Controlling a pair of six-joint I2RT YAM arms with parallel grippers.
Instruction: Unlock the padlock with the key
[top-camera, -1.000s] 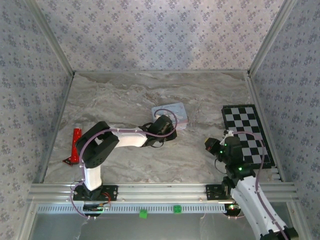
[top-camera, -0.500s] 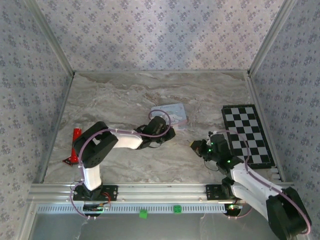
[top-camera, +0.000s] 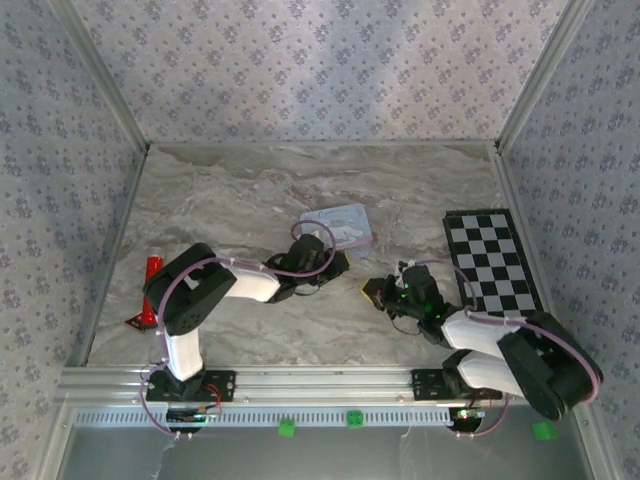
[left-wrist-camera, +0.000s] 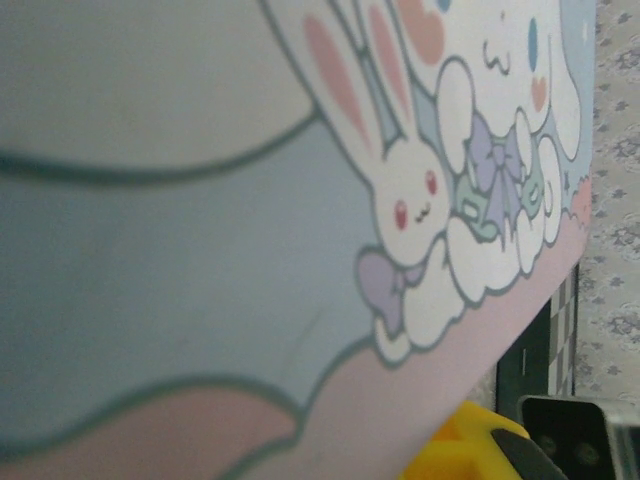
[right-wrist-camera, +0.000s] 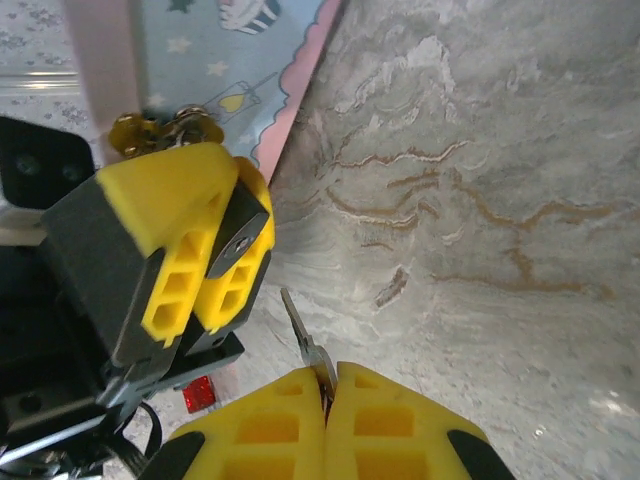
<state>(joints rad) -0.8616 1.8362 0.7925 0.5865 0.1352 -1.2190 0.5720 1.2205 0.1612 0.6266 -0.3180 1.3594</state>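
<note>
1. The right gripper (right-wrist-camera: 325, 385) is nearest. Its yellow fingers are pressed fully together on the key (right-wrist-camera: 298, 325), and the silver blade pokes out toward the other arm.
2. Just beyond, the left gripper (right-wrist-camera: 215, 240) is nearly closed. It clamps the padlock (right-wrist-camera: 240, 232), a dark block between its yellow fingers; the key tip is near it, not touching.
3. Brass links (right-wrist-camera: 165, 130) show just behind that gripper.
4. Farther back, the pale-blue cartoon tin (top-camera: 340, 224) lies on the marble table (top-camera: 250, 190).
5. A checkerboard (top-camera: 495, 262) lies to the right and a red stick (top-camera: 152, 283) far left.
</note>
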